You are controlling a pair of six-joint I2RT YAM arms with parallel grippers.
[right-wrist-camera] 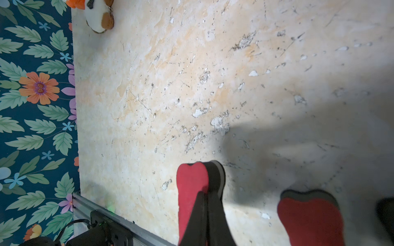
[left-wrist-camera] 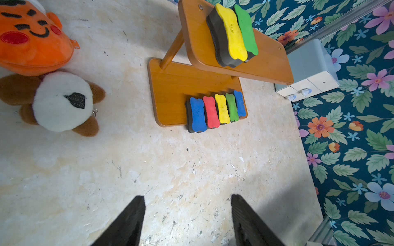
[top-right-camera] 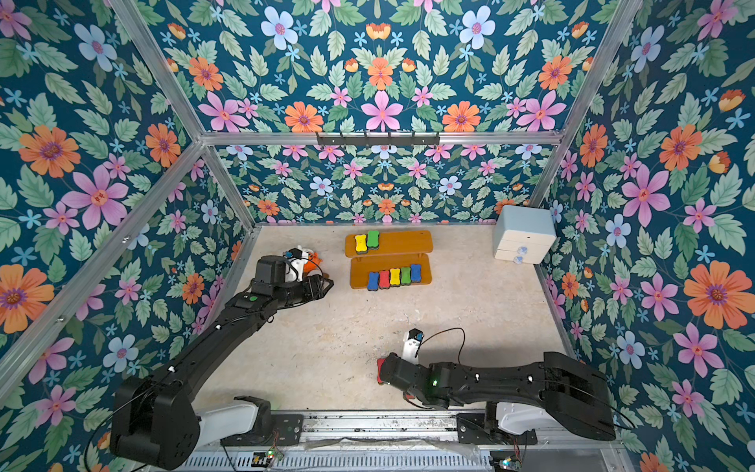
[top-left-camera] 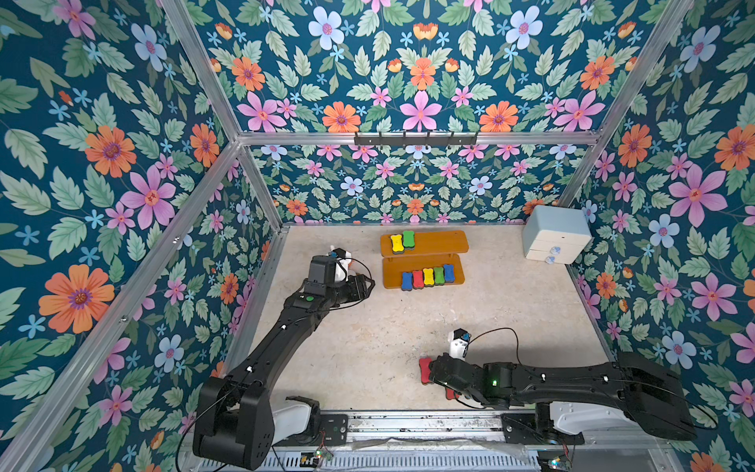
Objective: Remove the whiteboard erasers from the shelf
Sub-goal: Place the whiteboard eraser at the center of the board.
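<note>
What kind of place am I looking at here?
Probably a robot test booth: aluminium frame holding flowered wallpaper walls, a left arm and right arm mounted on a front rail, and staged props like the shelf of whiteboard erasers.

Bright even light, soft shadow across the table (right-wrist-camera: 298, 138), blurred wrist-view foreground.

The ungripped red eraser (right-wrist-camera: 309, 219) is cut off at the edge.
</note>
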